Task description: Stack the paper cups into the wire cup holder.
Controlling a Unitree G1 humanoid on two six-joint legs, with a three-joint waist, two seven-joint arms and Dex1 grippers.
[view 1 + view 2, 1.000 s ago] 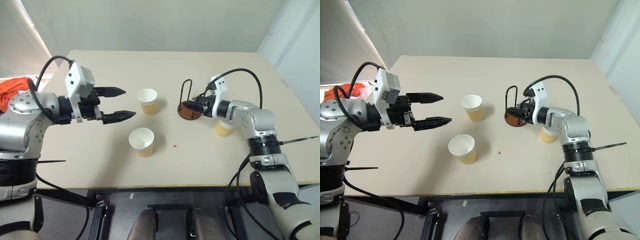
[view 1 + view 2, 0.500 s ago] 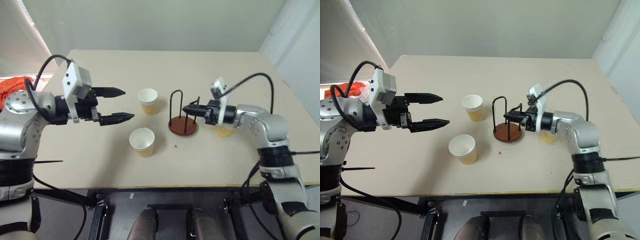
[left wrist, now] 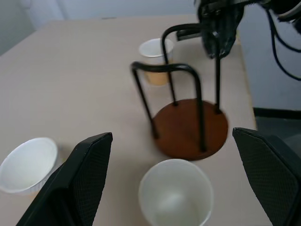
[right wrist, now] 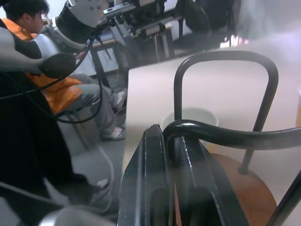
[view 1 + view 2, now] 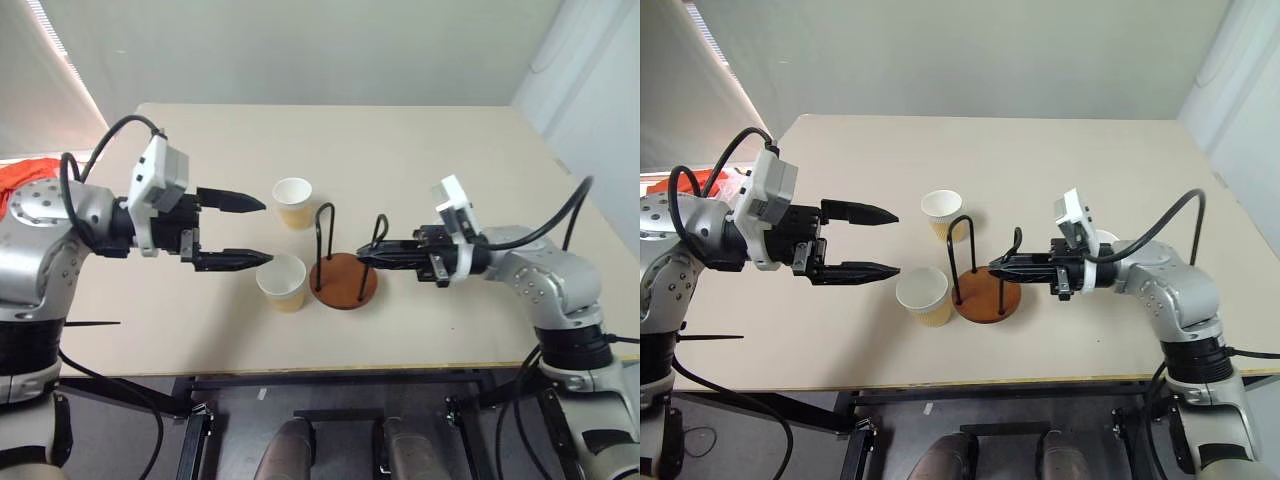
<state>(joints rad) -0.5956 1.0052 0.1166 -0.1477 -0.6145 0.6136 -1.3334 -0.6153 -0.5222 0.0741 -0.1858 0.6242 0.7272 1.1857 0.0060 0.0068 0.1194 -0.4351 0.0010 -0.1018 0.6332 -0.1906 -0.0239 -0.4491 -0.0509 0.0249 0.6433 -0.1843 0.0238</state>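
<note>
Black wire cup holder (image 5: 982,272): one loop is pinched by the right gripper (image 5: 1005,265); left gripper (image 5: 885,243) spread nearby. Risk: holder tipped against the adjacent paper cup (image 5: 923,296).

The two head views look down and forward from above the table (image 5: 450,160), side by side, so they show nearly the same tabletop. The left wrist cam sits low over the table, facing across it toward the wire cup holder (image 3: 188,127) and the right gripper (image 3: 216,35) beyond. The right wrist cam is really close in, right up against a wire loop (image 4: 225,94), facing back at the left gripper (image 4: 122,12) and a seated person (image 4: 61,89).
</note>
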